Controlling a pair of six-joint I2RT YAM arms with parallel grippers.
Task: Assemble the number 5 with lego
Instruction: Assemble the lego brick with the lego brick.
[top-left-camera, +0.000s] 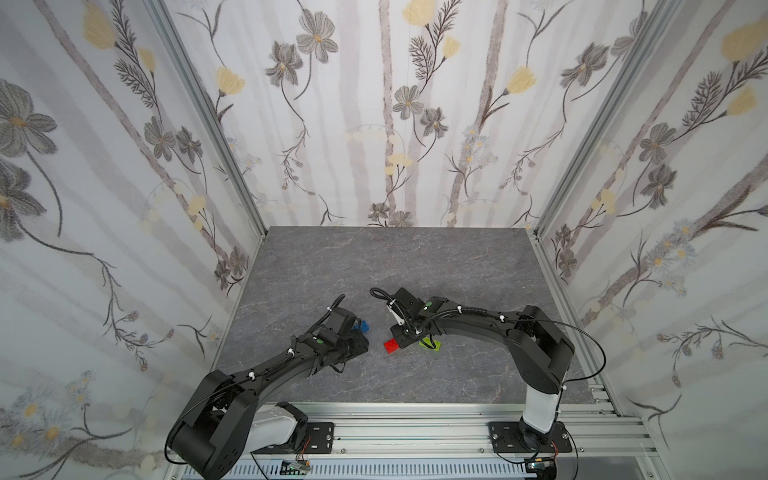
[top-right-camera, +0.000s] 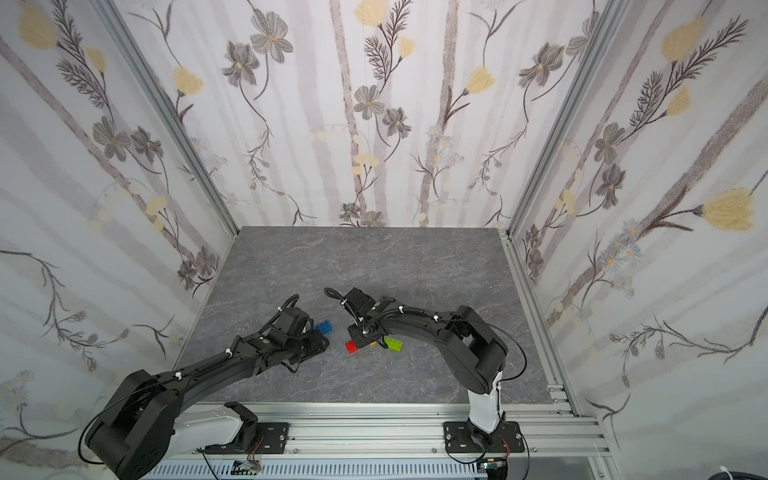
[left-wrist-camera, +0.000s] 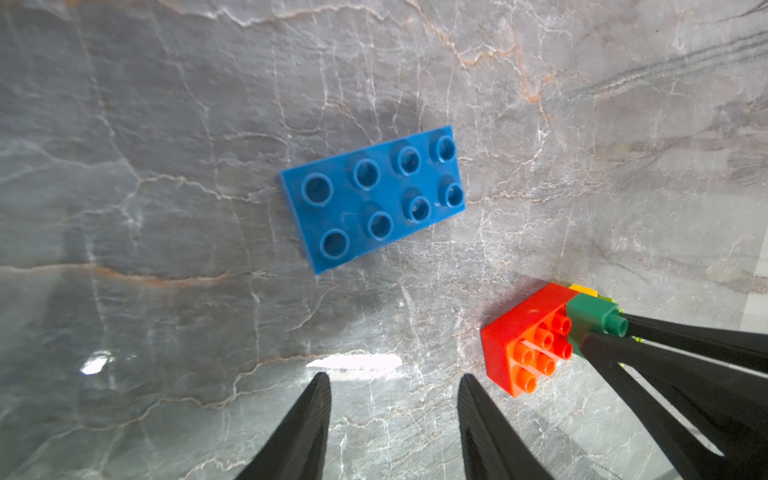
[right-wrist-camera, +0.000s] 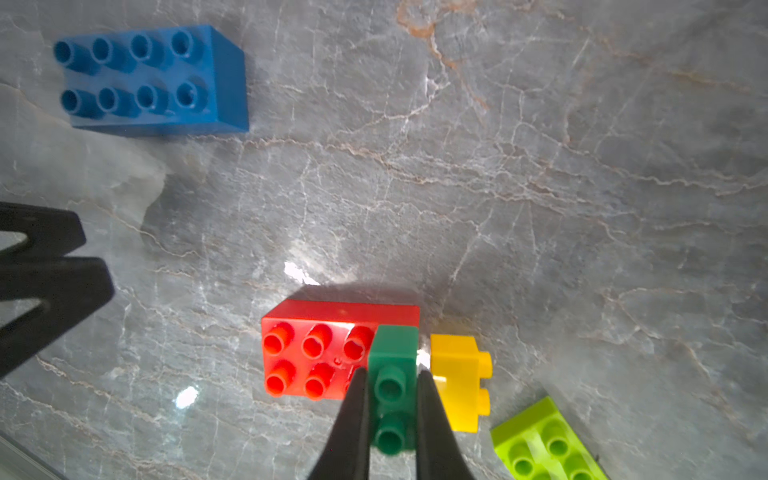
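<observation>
**Dark green brick held at the red brick's end**

We see the table (top-left-camera: 415, 266) first, then our two arms. Our right gripper (right-wrist-camera: 390, 378) pinches the dark green brick (right-wrist-camera: 392, 365), which sits at one end of the red brick (right-wrist-camera: 316, 353). The yellow brick (right-wrist-camera: 455, 382) lies just beside it, the lime brick (right-wrist-camera: 544, 444) near. Our left gripper (left-wrist-camera: 392, 382) hangs spread and empty, nearer the blue brick (left-wrist-camera: 374, 195), which lies ahead of its tips, long axis crosswise.

Blue brick (top-left-camera: 360, 326) by left arm; red brick (top-left-camera: 390, 345), lime brick (top-left-camera: 431, 344) under right arm.
</observation>
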